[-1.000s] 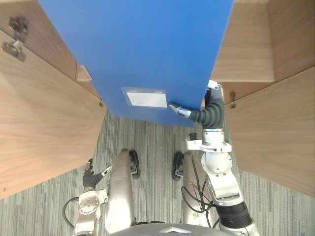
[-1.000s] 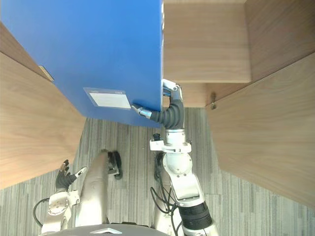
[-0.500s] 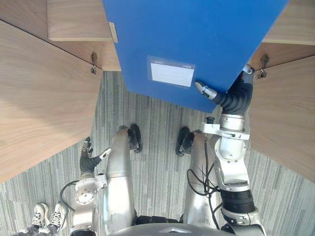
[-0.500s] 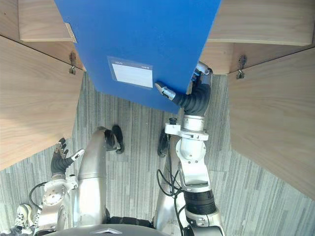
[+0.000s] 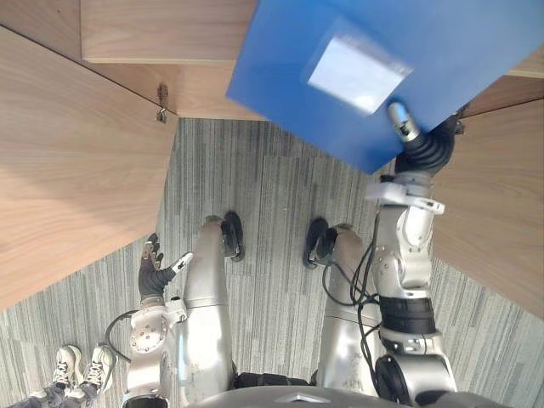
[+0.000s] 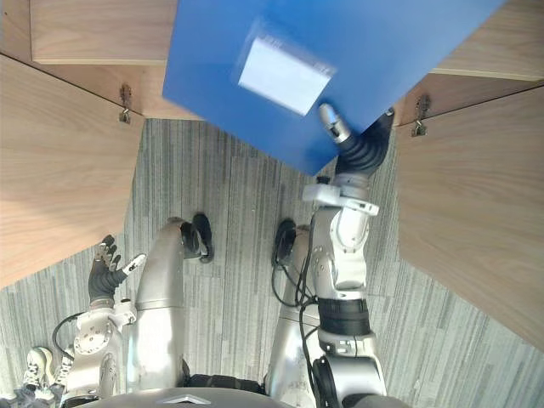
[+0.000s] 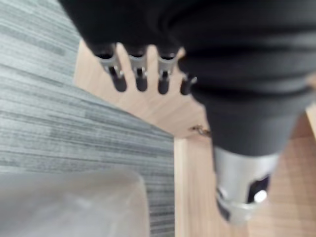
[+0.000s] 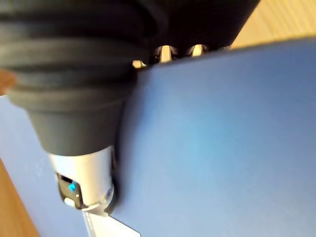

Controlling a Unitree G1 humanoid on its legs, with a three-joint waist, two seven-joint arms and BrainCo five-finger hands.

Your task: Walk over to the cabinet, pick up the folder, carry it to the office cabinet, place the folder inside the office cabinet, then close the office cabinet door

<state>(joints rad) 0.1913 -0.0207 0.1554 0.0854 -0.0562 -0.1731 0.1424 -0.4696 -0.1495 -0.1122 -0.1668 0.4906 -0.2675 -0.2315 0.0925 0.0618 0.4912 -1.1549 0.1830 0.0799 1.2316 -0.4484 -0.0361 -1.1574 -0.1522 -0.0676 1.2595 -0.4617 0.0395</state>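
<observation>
The right hand [image 5: 422,150] pinches the blue folder [image 5: 450,51] at its lower corner, near the wooden cabinet [image 5: 144,34]. The left hand [image 5: 153,274] hangs open, holding nothing.

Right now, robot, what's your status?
Right hand pinching blue folder by its corner. Left hand open, low at side. Wooden cabinet doors open both sides; person's shoes at left.

The flat blue folder [image 5: 476,59] looks smooth and matt, the light-brown cabinet doors [image 5: 68,170] show matt wood grain, and the grey striped carpet floor [image 5: 272,204] looks rough.
</observation>
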